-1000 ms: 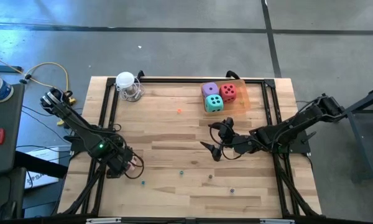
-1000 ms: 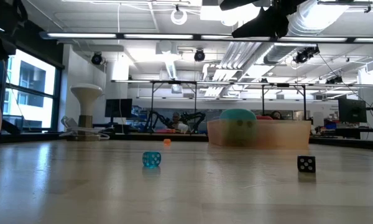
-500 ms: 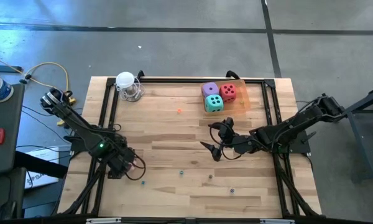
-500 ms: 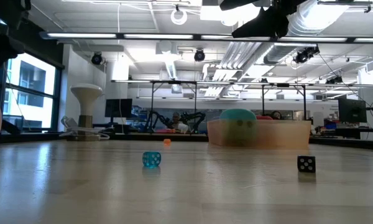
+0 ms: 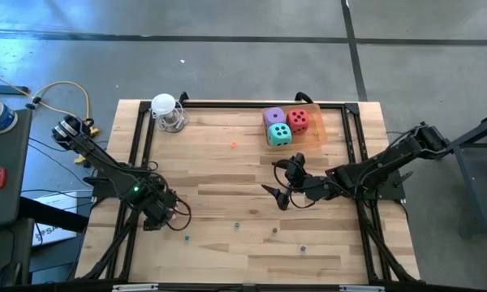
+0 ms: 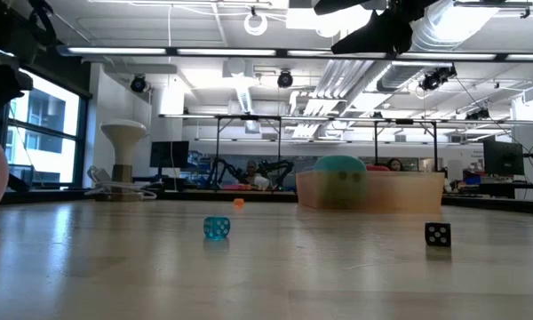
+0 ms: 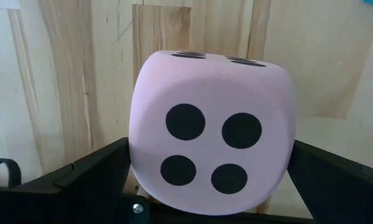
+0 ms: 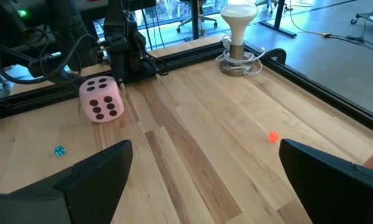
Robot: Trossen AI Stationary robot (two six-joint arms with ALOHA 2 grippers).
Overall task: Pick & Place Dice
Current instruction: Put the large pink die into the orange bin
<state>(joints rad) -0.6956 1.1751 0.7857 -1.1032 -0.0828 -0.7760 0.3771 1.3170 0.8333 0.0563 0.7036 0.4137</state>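
The pink die (image 7: 211, 140) shows four dark pips (its lower edge hidden) and sits between the left gripper's (image 7: 205, 186) fingers, not yet grasped; the right gripper (image 5: 277, 180) is released.

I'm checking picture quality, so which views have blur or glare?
Low view: the tray with the teal die looks soft, ceiling lights glare. Left wrist view: the pink die fills the frame, evenly lit. High view: sharp, light sheen on the floor.
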